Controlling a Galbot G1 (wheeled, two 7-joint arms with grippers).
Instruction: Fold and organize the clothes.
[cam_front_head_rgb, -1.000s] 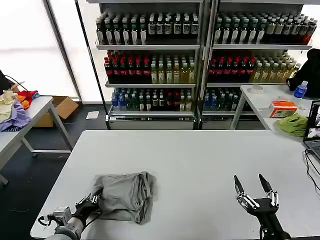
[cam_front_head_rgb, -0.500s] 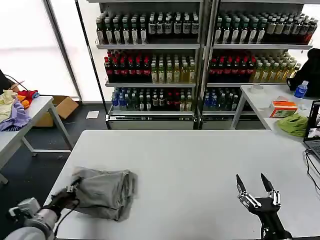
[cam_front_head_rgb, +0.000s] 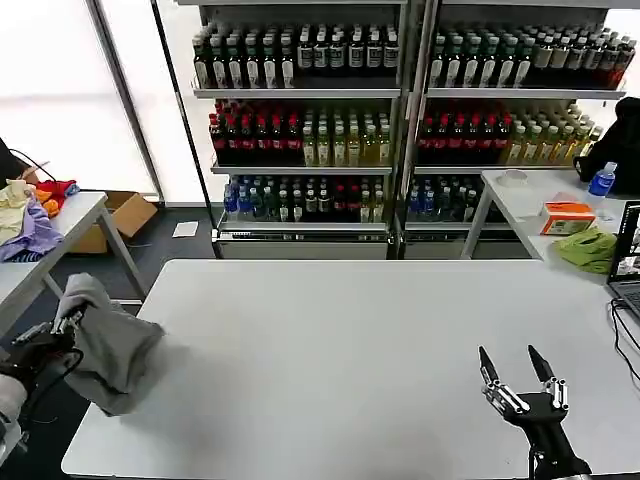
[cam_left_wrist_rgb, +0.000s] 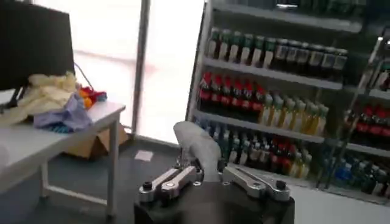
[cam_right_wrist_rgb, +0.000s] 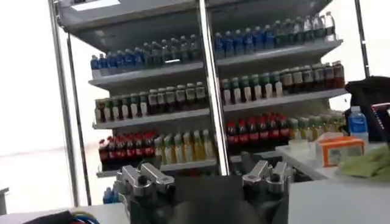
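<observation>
Starting with the head view: a bunched grey shirt (cam_front_head_rgb: 108, 345) is held up off the counter (cam_front_head_rgb: 350, 350) by the left gripper (cam_front_head_rgb: 62, 330), out past the counter's left edge, so most of the cloth is seen hanging over the floor with only its right side over the counter's corner. The left gripper is pinched shut on the shirt's upper left part. The right gripper (cam_front_head_rgb: 520, 365) is parked over the near right part of the counter, fingers spread wide and pointing forward, nothing held. Drink shelves (cam_front_head_rgb: 400, 130) are lined up behind, and a side table (cam_front_head_rgb: 40, 250) with heaped clothes is seen at the far left.

From the left wrist view, a fold of the grey shirt (cam_left_wrist_rgb: 198, 149) is seen rising between the left gripper's fingers (cam_left_wrist_rgb: 177, 179), which are clamped onto it.

From the right wrist view, the right gripper's fingers (cam_right_wrist_rgb: 143, 179) are seen set well apart, with bottle shelves behind.
</observation>
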